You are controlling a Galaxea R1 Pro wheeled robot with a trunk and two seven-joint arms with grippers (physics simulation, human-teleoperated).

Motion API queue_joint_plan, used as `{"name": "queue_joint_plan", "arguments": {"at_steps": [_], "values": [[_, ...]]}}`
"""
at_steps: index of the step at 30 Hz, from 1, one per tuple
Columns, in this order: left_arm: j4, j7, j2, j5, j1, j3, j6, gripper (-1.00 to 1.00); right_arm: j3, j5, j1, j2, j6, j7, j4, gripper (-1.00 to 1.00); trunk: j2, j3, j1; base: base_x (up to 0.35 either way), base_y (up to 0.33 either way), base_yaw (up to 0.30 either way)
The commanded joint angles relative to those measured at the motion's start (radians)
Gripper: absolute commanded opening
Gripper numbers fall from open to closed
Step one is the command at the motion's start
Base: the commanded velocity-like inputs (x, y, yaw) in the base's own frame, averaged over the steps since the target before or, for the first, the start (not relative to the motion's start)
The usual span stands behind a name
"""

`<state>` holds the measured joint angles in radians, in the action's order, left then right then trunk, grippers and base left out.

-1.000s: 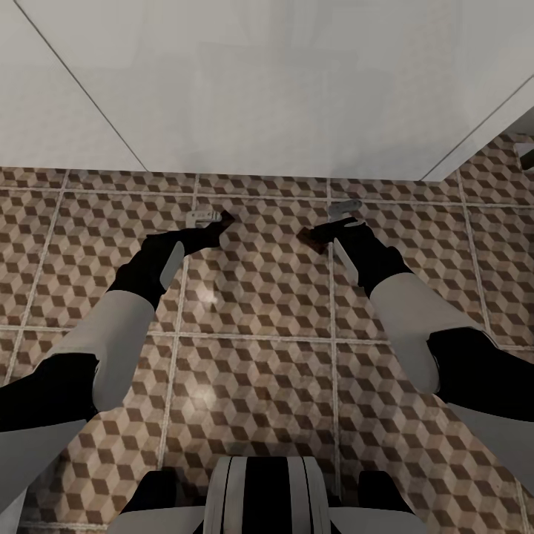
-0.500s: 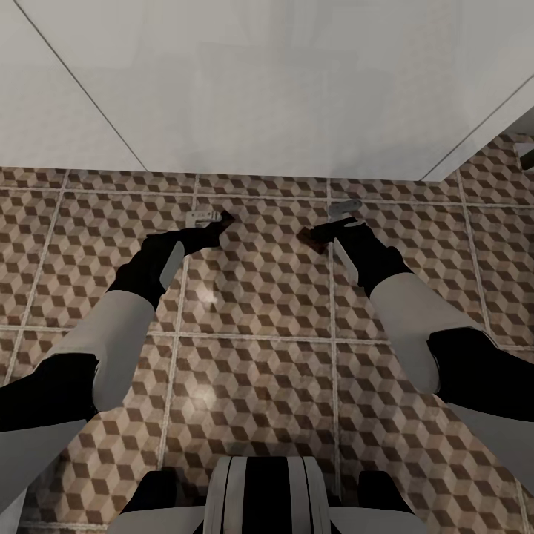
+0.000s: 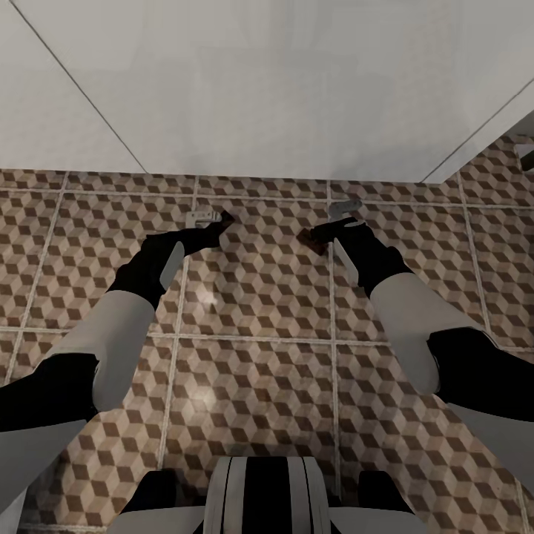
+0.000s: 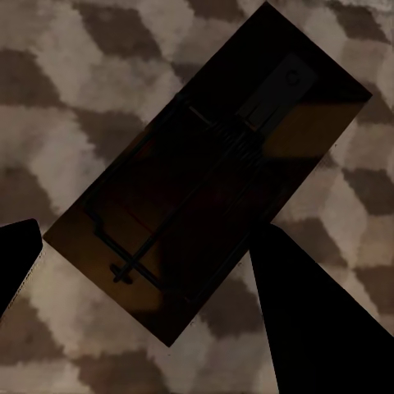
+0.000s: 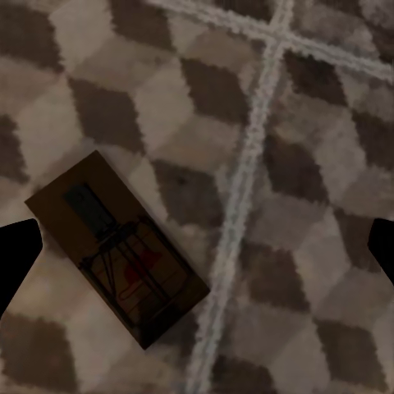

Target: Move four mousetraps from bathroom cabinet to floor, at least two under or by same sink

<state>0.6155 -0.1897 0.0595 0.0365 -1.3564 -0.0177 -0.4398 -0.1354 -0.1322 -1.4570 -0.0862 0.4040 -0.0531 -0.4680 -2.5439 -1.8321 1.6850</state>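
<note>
- Currently, both arms reach forward and down over the patterned bathroom floor [image 3: 259, 297], toward the base of a plain white wall [image 3: 282, 89].
- Left gripper [image 3: 220, 222]: positioned low over the floor, near the wall base. In the left wrist view its two dark fingers [image 4: 316, 320] stand apart on either side of a mousetrap [image 4: 209, 176]; the trap lies between them. Whether the fingers touch the trap cannot be told.
- A small light-grey metal part [image 3: 201, 217] shows just beside the left gripper in the head view.
- Right gripper [image 3: 335, 226]: also low over the floor, near the wall base. In the right wrist view its fingertips [image 5: 16, 258] appear only at the frame edges, spread wide apart with floor and a second mousetrap between them.
- This second mousetrap [image 5: 115, 246] lies flat on the floor tile, just beside a pale grout line [image 5: 238, 189] and apart from both right fingertips. In the head view this trap [image 3: 313, 239] sits just beside the right gripper, on the side toward the left gripper.
</note>
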Motion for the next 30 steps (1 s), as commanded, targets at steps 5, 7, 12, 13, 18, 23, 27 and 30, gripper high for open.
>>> {"name": "queue_joint_plan", "arguments": {"at_steps": [5, 7, 12, 13, 18, 23, 27, 30], "values": [[0.001, -0.005, 0.000, 0.003, -0.001, -0.002, -0.007, -1.00, -0.004, -0.007, 0.000, 0.000, 0.007, -0.002, -0.001, 1.00, 0.000, 0.000, 0.000, 0.083, 0.000, 0.000], [0.001, -0.005, 0.000, 0.003, 0.000, -0.002, -0.007, -1.00, -0.004, -0.007, 0.000, 0.000, 0.007, -0.002, -0.001, 1.00, 0.000, 0.000, 0.000, 0.024, 0.000, 0.000], [0.001, -0.005, 0.000, 0.003, -0.001, -0.002, -0.007, -1.00, -0.004, -0.007, 0.000, 0.000, 0.007, -0.002, -0.001, 1.00, 0.000, 0.000, 0.000, 0.008, 0.000, 0.000], [0.000, -0.005, 0.000, 0.003, -0.001, -0.002, -0.007, -1.00, -0.004, -0.007, 0.000, 0.000, 0.007, -0.002, -0.001, 1.00, 0.000, 0.000, 0.000, 0.003, 0.000, 0.000], [0.000, -0.005, 0.000, 0.003, 0.000, -0.002, -0.007, -1.00, -0.004, -0.007, 0.000, 0.000, 0.007, -0.002, -0.001, 1.00, 0.000, 0.000, 0.000, 0.001, 0.000, 0.000], [0.000, -0.005, 0.000, 0.003, 0.000, -0.002, -0.007, -1.00, -0.004, -0.007, 0.000, 0.000, 0.007, -0.002, -0.001, 1.00, 0.000, 0.000, 0.000, 0.000, 0.000, 0.000], [0.000, -0.005, 0.001, 0.003, 0.000, -0.002, -0.007, -1.00, -0.004, -0.007, 0.000, 0.000, 0.007, -0.002, -0.001, 1.00, 0.000, 0.000, 0.000, 0.000, 0.000, 0.000], [0.000, -0.005, 0.001, 0.003, 0.000, -0.001, -0.007, -1.00, -0.004, -0.007, 0.000, 0.000, 0.007, -0.002, -0.001, 1.00, 0.000, 0.000, 0.000, 0.000, 0.000, 0.000]]}}
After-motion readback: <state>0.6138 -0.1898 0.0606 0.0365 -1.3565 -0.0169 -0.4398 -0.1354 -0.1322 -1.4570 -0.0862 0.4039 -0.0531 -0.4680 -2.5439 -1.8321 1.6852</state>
